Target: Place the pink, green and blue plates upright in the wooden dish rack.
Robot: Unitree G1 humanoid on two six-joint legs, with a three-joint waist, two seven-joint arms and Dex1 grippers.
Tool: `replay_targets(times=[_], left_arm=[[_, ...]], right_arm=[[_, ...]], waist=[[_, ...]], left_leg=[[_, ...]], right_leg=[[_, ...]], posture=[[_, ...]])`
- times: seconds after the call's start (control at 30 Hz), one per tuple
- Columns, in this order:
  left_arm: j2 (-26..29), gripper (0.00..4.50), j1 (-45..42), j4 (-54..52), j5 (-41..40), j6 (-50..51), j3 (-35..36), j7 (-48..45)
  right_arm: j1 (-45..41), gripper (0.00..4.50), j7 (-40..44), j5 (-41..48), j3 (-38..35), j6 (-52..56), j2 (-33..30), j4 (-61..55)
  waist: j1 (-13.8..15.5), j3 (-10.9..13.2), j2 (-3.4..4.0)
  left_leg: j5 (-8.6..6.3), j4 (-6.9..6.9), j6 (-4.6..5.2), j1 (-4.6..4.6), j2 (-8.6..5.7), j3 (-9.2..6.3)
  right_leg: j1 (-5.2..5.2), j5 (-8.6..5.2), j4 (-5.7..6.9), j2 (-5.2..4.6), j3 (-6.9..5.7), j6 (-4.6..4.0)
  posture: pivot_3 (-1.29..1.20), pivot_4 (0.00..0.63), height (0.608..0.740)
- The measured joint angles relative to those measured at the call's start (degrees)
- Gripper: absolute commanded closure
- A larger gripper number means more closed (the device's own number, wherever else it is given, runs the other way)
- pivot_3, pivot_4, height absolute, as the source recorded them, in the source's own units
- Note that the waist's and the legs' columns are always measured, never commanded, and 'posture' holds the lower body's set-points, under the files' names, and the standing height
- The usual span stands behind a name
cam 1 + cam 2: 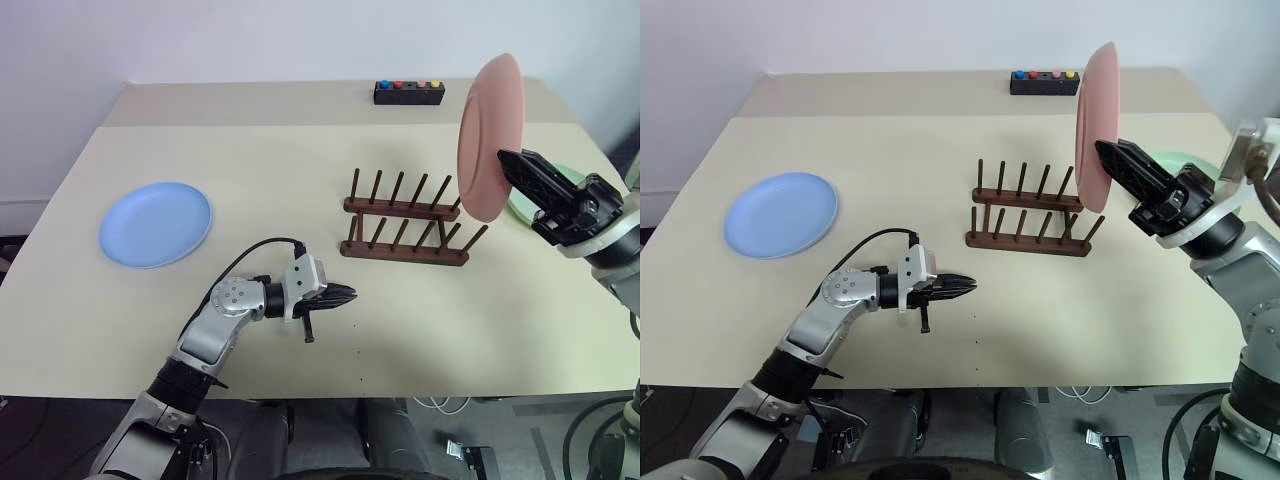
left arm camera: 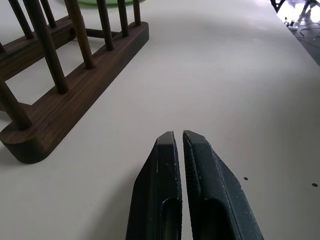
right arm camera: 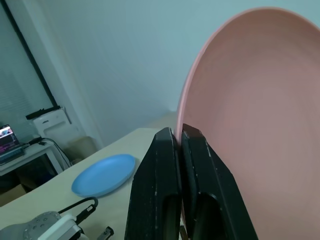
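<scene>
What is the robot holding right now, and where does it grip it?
The right tool pinches the pink plate by its rim, holding it upright in the air beside the wooden dish rack. The left tool is shut and empty.

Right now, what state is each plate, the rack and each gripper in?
pink plate: upright, held above the rack
blue plate: flat on table
green plate: flat, mostly hidden
wooden dish rack: empty
left gripper: shut, empty
right gripper: shut on pink plate
</scene>
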Motion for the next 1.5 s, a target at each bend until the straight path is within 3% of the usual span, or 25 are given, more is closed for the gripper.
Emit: replay_targets(times=[0.8,0.9,1.13,1.5], left_arm=[[0.2,4.28,0.0,-0.4,0.0,0.2,0.0,0.4],[0.2,4.28,0.0,-0.4,0.0,0.2,0.0,0.4],[0.2,4.28,0.0,-0.4,0.0,0.2,0.0,0.4],[0.2,4.28,0.0,-0.4,0.0,0.2,0.0,0.3]], right_arm=[[1.3,4.45,1.5,0.9,1.3,0.0,1.4,7.1],[1.8,3.53,1.5,0.8,1.3,0.0,1.7,8.1],[2.7,0.02,0.8,0.2,1.3,-0.3,2.0,8.9],[2.6,0.02,-0.4,-7.1,0.3,-5.0,1.2,9.1]], waist=[[0.0,0.0,0.01],[0.0,0.0,0.01],[-0.1,0.0,0.02],[-0.1,0.0,0.03]], left_leg=[[0.00,0.01,0.00,0.00,0.00,0.01],[0.00,0.01,0.00,0.00,0.00,0.01],[0.00,0.00,0.00,-0.01,0.00,0.01],[0.00,0.01,0.00,-0.01,0.00,0.02]], right_leg=[[-0.01,0.01,0.02,0.01,0.00,0.01],[-0.01,0.01,0.02,0.00,0.00,0.01],[-0.03,0.01,0.03,0.01,0.01,0.02],[-0.03,0.01,0.03,0.01,0.01,0.02]], posture=[[0.00,0.150,0.740],[0.00,0.150,0.740],[0.00,0.150,0.740],[0.00,0.150,0.740]])
